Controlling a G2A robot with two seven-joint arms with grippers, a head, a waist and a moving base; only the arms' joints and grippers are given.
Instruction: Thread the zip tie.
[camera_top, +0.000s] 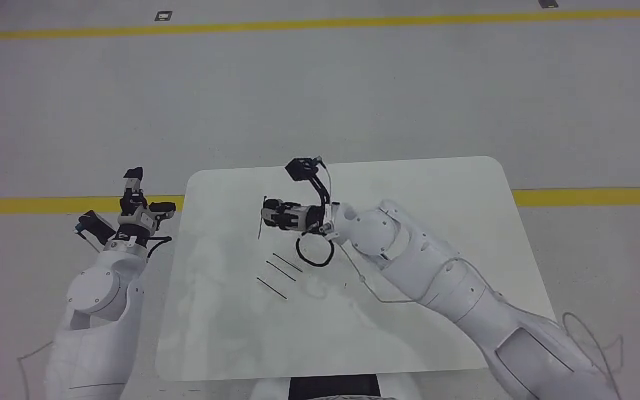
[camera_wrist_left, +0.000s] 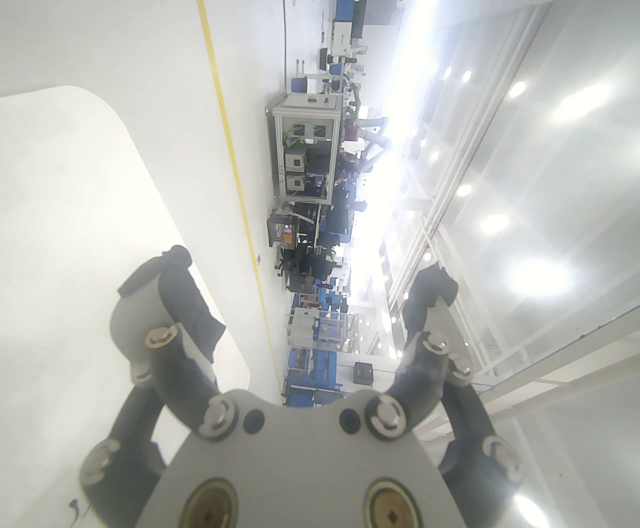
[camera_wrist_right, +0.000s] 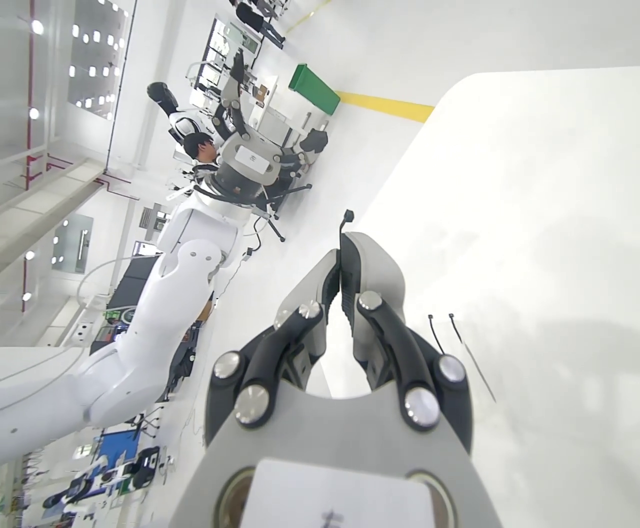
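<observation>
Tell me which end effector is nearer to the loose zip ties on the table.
Right. The right end effector, shut on another zip tie, is over the table beside the loose zip ties; the left end effector sits open off the table's edge, farther away.

We log the right gripper (camera_top: 266, 213) over the white table (camera_top: 430, 200), with a thin zip tie (camera_top: 261, 222) upright at its tips. Three loose ties (camera_top: 281, 269) lie near it on the table. We see the left gripper (camera_top: 146, 195) beyond the table's edge, fingers spread.
</observation>
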